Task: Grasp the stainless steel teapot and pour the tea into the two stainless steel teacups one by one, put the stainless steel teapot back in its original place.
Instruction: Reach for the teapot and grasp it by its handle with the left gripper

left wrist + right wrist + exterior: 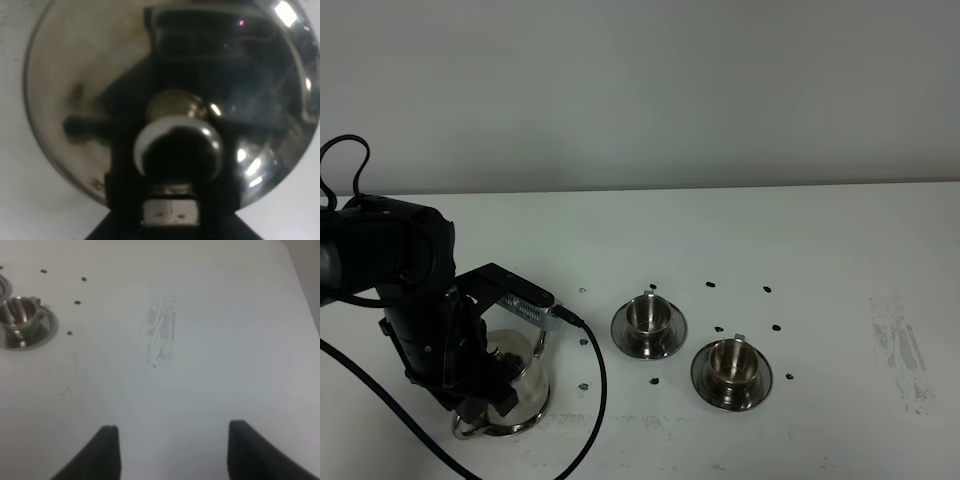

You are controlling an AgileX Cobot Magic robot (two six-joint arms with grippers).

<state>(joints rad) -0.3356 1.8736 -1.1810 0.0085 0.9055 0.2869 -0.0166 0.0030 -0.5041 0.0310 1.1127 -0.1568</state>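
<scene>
OK, your left end effector (175,170) is down over the teapot (525,375) at the near left of the tabletop (820,250). In the wrist view its jaws look closed on the pot's loop handle (175,140), just beside the lid knob (175,106); that picture is blurry. From the high camera the pot looks to be sitting on the tabletop, but the arm hides most of it. You have two cups on saucers to the right of the pot: one mid-table (648,315), the other (730,362) nearer the front and further right. They stand close together, saucers not touching. Small black dots (710,285) ring them. Your right end effector (172,455) is open, nothing between the fingers, over bare tabletop beside a scuff mark (160,330).
</scene>
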